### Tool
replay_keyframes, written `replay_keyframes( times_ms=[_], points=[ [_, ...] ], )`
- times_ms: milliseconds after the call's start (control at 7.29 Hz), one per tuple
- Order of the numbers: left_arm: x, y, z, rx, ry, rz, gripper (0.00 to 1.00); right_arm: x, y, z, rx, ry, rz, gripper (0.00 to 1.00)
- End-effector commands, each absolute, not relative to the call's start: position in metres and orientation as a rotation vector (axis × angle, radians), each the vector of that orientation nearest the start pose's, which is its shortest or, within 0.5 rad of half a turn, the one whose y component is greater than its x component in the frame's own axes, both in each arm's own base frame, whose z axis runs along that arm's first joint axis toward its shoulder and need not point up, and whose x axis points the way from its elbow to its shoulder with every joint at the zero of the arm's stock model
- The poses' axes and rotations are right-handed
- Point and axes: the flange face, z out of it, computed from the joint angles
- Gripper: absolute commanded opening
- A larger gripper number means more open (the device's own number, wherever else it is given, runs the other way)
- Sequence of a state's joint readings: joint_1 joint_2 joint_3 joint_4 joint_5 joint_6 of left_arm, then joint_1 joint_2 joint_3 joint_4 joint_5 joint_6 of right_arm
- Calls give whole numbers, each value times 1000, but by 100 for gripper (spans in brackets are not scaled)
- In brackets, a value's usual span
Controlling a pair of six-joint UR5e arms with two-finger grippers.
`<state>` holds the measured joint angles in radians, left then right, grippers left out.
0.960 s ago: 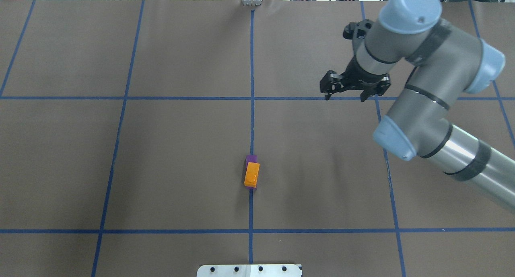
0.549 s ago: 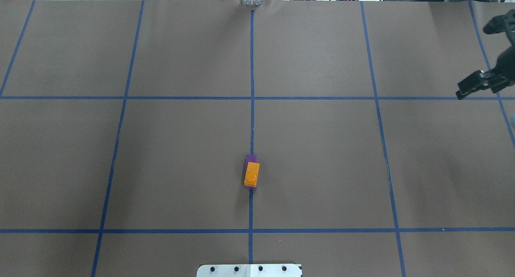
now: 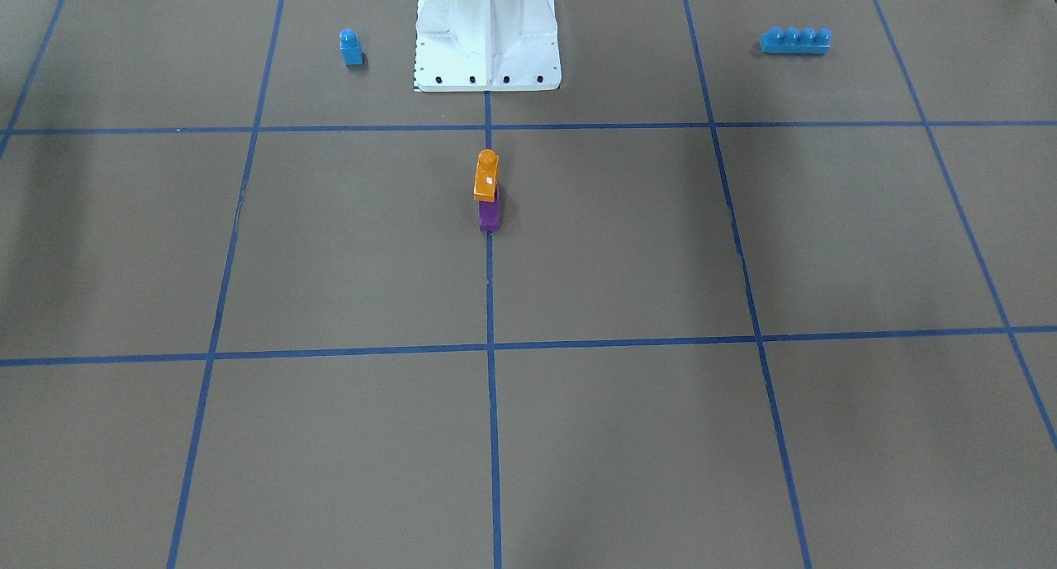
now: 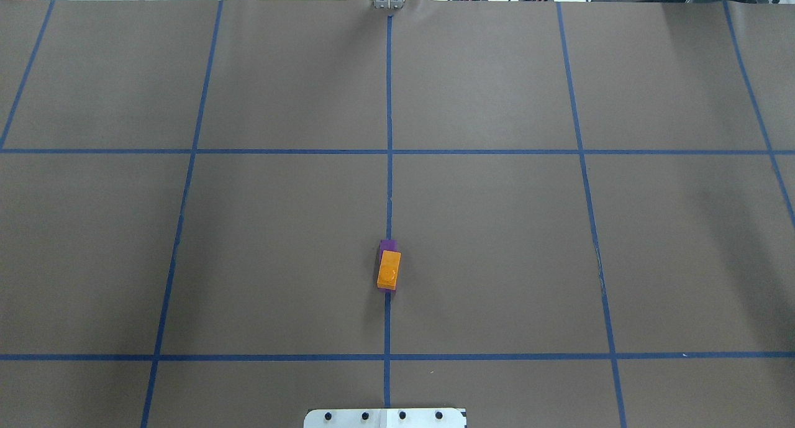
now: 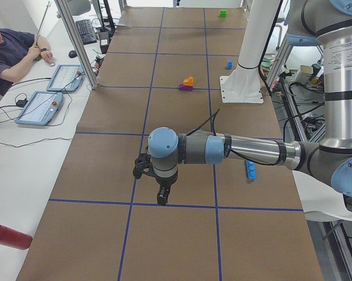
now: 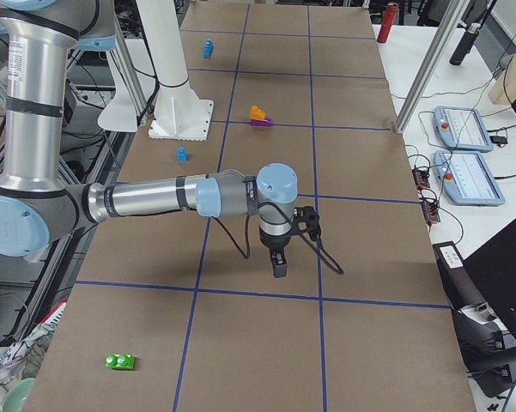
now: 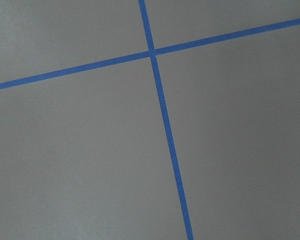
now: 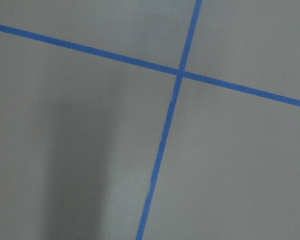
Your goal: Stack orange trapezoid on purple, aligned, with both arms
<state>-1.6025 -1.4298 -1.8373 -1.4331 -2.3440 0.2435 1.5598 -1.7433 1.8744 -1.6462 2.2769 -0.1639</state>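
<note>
Orange trapezoid [image 4: 389, 269] atop purple [image 4: 387, 245], one each

The upper trapezoid [image 3: 486, 177] sat on the lower trapezoid [image 3: 489, 215], before the base plate [image 3: 487, 57] on my counter [image 3: 661, 263]. A single-stud brick [image 3: 351, 47] lay at the robot's right, a four-stud brick [image 3: 795, 40] at its left.

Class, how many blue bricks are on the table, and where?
2. A small blue brick stands near the white base, on the robot's right; a long blue brick lies on its left. More could be hidden.
</note>
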Motion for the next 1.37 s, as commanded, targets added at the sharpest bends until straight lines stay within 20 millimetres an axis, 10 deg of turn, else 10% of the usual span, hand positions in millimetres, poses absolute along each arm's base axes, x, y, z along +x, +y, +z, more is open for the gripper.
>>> replay_keyframes(
  times_ms=[0,1234],
  points=[
    [-78,-429,606,100,765,200,100,90,-389,624,86,-701,-131,100],
    [-78,-421,611,87,768,193,100,84,-385,622,82,-767,-102,100]
  ],
)
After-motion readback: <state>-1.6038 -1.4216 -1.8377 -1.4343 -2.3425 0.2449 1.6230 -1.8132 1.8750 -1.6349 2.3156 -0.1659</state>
